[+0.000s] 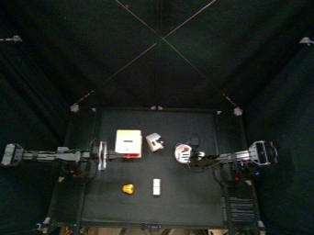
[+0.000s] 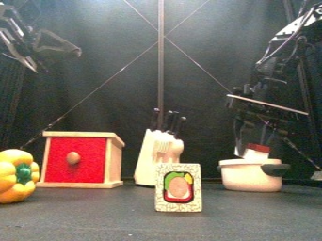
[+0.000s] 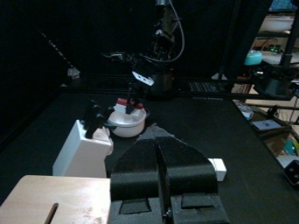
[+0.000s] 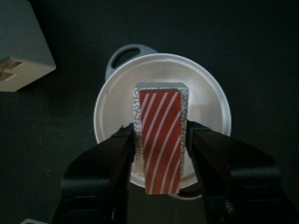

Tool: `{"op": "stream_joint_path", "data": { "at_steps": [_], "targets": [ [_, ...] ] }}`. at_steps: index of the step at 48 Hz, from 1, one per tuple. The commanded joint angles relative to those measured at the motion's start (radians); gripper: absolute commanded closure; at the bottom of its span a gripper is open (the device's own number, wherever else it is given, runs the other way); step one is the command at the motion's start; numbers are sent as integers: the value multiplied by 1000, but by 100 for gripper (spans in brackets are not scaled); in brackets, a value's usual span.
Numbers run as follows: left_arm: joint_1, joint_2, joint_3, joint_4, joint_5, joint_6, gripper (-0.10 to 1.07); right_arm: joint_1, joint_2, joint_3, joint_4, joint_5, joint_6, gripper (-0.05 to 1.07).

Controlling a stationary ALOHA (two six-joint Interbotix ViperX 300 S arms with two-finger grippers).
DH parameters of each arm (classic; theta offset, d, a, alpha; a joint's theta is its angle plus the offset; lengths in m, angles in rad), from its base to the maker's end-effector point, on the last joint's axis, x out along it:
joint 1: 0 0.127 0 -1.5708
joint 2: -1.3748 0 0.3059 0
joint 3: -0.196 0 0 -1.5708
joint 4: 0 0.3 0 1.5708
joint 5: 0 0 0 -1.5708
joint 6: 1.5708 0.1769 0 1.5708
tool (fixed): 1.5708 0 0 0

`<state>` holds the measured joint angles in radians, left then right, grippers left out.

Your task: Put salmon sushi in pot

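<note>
While the right gripper (image 4: 163, 156) clamps the salmon sushi (image 4: 163, 136) over the pot (image 4: 163, 96), a skewed release risks catching the rim; left gripper (image 3: 163, 171) rests shut.

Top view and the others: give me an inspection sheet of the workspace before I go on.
Surface: black table, nothing spilled.
Job's things: sushi over the pot, between the right jaws.
Clutter: pepper, red drawer box, white rack, roll piece, all apart from the pot.
Grippers: right gripper holds the sushi; left gripper shut, resting at the left.
Cables: cable on the right arm.
Surroundings: curtains; shelves beyond.
</note>
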<state>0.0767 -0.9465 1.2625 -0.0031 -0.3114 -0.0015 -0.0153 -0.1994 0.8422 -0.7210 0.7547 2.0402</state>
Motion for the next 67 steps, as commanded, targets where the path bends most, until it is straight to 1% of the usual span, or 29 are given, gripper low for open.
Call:
{"op": "stream_joint_path", "data": {
  "at_steps": [1,7,13,25,31,67],
  "targets": [
    [2,5,-12,0,-5,2,100,2,-8,-8,-6,0,3,41],
    [5,5,-12,0,-5,2,100,3,0,-9,-6,-2,3,41],
    [6,5,-12,0,-5,2,100,5,12,-11,-8,-3,3,38],
    [8,5,-12,0,-5,2,100,5,31,-20,-9,-12,3,27],
    [6,5,-12,0,-6,2,100,5,37,-20,-9,-20,3,23],
    [6,5,-12,0,-5,2,100,5,54,-29,-29,-20,3,23]
  ]
}}
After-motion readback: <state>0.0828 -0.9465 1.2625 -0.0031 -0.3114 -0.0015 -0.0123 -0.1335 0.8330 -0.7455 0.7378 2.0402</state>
